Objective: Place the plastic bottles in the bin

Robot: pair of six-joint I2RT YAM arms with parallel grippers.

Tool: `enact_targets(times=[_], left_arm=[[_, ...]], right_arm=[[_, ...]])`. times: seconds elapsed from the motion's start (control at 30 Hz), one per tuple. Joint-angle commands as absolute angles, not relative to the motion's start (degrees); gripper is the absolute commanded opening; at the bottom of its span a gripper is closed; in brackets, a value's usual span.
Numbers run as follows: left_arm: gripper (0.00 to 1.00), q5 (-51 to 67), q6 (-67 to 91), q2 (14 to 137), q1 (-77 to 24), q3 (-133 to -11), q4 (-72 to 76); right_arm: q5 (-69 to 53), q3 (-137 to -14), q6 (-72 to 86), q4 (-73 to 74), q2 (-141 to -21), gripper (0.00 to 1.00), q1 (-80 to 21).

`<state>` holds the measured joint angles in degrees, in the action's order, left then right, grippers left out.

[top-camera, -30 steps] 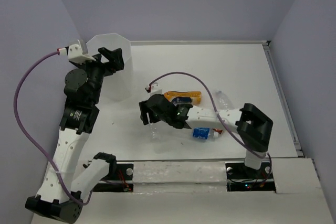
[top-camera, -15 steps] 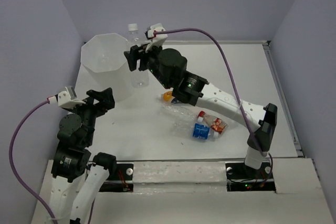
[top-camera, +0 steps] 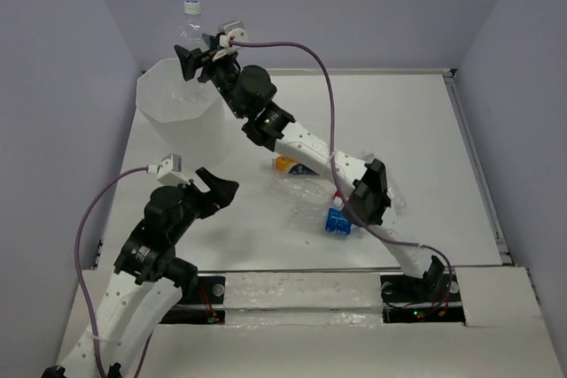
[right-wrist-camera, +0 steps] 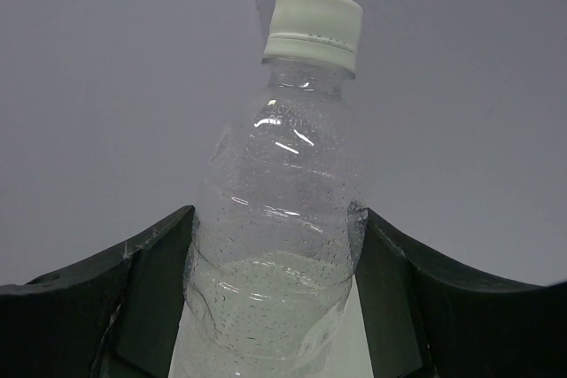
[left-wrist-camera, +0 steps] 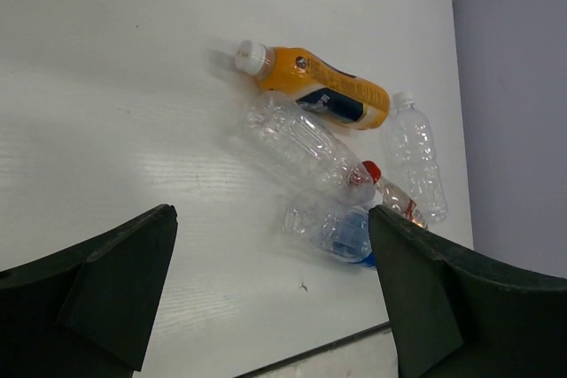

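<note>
My right gripper (top-camera: 197,57) is shut on a clear plastic bottle (top-camera: 191,26) with a white cap. It holds the bottle upright above the far rim of the translucent white bin (top-camera: 188,135). In the right wrist view the bottle (right-wrist-camera: 279,219) fills the gap between the fingers (right-wrist-camera: 146,294). My left gripper (top-camera: 218,189) is open and empty, low over the table's near left. On the table lie an orange bottle (left-wrist-camera: 321,90), a clear bottle (left-wrist-camera: 297,143), a blue-labelled bottle (left-wrist-camera: 335,229), a red-capped red-labelled bottle (left-wrist-camera: 397,201) and another clear bottle (left-wrist-camera: 416,152).
The orange bottle (top-camera: 291,165) lies partly under the right arm's forearm (top-camera: 368,192). The table's near edge (left-wrist-camera: 310,356) runs just below the bottles in the left wrist view. Purple-grey walls close in the left, back and right sides.
My right arm lifted a clear bottle off the table and carried it left and up over the bin. My left arm came down lower over the table.
</note>
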<state>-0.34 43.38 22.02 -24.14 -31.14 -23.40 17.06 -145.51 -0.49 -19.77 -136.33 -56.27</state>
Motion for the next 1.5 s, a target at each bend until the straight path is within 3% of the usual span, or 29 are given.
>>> enact_targets(times=[0.0,0.13,0.17,0.23,0.3,0.53,0.63,0.83,0.87,1.0,1.07,1.17,1.2,1.27,1.47], left_arm=[[0.99,4.39,46.40,22.32,-25.05,-30.15,-18.55],[0.99,5.44,47.46,23.20,-25.40,-28.39,-16.44],[0.99,5.88,48.07,23.46,-25.49,-27.95,-15.39],[0.99,7.29,48.95,24.34,-25.49,-26.37,-14.16],[0.99,7.99,49.30,25.74,-25.40,-25.41,-12.14],[0.99,6.42,49.13,33.30,-25.84,-24.43,-5.81],[0.99,4.67,46.77,37.87,-27.68,-26.35,-2.91],[0.99,-2.02,40.00,49.82,-35.58,-34.26,0.95],[0.99,-2.98,37.38,51.57,-36.99,-35.67,0.88],[0.99,-9.39,34.72,60.36,-43.93,-42.62,-1.48],[0.98,-10.55,35.94,64.06,-45.53,-44.82,-1.06],[0.98,-10.02,39.72,66.79,-45.62,-45.79,2.02],[0.98,-10.45,41.47,67.93,-45.70,-46.23,2.63],[0.98,-10.55,42.97,68.90,-45.70,-46.67,1.68],[0.99,-10.37,52.09,64.70,-45.97,-41.58,0.09]], right_arm=[[12.31,-151.79,-1.14,-31.28,-142.28,0.46,-55.81],[10.64,-151.35,-1.23,-32.70,-145.02,0.63,-55.81],[10.11,-151.26,-2.19,-32.70,-145.19,0.78,-55.81],[9.93,-150.47,-3.94,-32.26,-144.59,0.94,-55.81],[9.58,-147.94,-5.09,-31.82,-143.27,1.00,-55.29],[8.44,-133.27,-4.49,-29.62,-129.93,1.00,-54.23],[9.49,-109.80,-0.27,-29.71,-116.76,0.97,-51.43],[13.71,-71.68,11.59,-20.42,-84.50,0.78,-43.43],[14.23,-63.89,15.34,-17.43,-81.16,0.70,-39.68],[16.42,-54.07,21.51,-0.65,-68.84,0.52,-32.01],[17.14,-50.20,22.32,8.06,-65.50,0.52,-27.00],[15.73,-49.39,22.15,16.50,-66.78,0.69,-22.86],[16.60,-49.48,21.71,19.05,-67.58,0.80,-22.33],[17.75,-49.66,21.88,21.00,-70.91,0.91,-22.32],[19.42,-50.44,21.27,22.41,-79.26,0.94,-21.18]])
